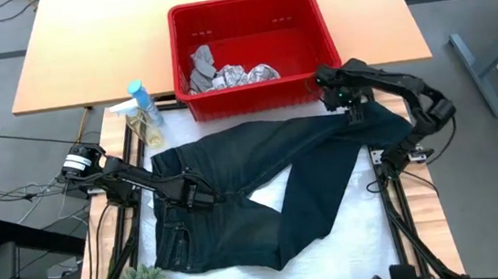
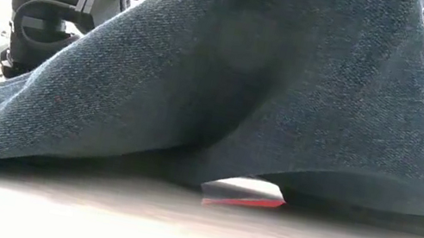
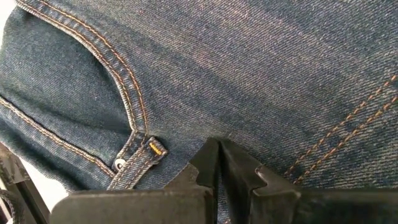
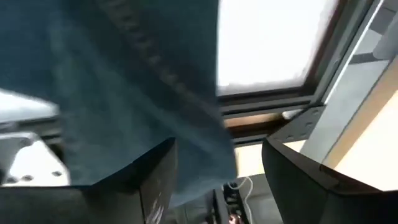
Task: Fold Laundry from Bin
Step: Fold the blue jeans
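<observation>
Left gripper point(image 1: 201, 197) — shut, pressing the trousers' point(image 1: 264, 198) waist — anchors them; right gripper point(image 1: 348, 102), open, is at the leg-end.

The trousers point(image 3: 205, 74) are dark blue denim — a matt, ribbed twill weave with tan topstitching and a small bright metal rivet point(image 3: 118, 163) at the pocket corner. The bin point(image 1: 303, 87) at twelve o'clock is smooth red plastic with a slight sheen. The far table point(image 1: 85, 54) looks like pale, satin-finished wood — the left gripper point(image 3: 217, 177) fingers are matt black
</observation>
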Controlling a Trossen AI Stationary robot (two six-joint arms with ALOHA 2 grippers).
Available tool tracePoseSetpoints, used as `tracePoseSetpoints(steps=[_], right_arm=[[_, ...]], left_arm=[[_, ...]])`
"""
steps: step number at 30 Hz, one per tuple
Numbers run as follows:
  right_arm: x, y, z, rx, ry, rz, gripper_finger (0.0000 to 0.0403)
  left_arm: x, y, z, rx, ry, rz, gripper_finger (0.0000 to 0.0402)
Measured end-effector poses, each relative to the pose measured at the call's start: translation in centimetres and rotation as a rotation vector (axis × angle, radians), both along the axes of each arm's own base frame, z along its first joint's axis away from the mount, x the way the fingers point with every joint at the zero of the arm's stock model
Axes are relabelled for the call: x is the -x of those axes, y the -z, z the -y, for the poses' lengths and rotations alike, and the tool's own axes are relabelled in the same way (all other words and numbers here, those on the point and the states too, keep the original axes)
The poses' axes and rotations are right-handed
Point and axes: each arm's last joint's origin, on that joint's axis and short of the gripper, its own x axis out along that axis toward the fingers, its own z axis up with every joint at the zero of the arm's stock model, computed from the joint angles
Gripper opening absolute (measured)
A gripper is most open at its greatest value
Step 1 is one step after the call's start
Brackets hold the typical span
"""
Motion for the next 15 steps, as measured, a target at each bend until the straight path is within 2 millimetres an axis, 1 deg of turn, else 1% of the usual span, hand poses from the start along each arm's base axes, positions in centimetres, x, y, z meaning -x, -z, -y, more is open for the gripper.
tracePoseSetpoints(steps=[4,11,13,15], right_arm=[[-0.1,1.5,0.5,-0.072,0.02,-0.064,0.026],[-0.1,2.1,0.9,-0.071,0.054,-0.069,0.0257],[-0.2,2.2,1.1,-0.061,0.066,-0.062,0.0243],[-0.3,2.5,1.3,-0.055,0.074,-0.059,0.0218]], left_arm=[[0.0,0.0,0.0,0.002,0.0,-0.001,0.0],[0.0,0.0,0.0,0.001,0.017,-0.006,0.0],[0.0,0.0,0.0,0.0,0.017,-0.006,0.0],[0.0,0.0,0.0,0.0,0.017,-0.005,0.0]])
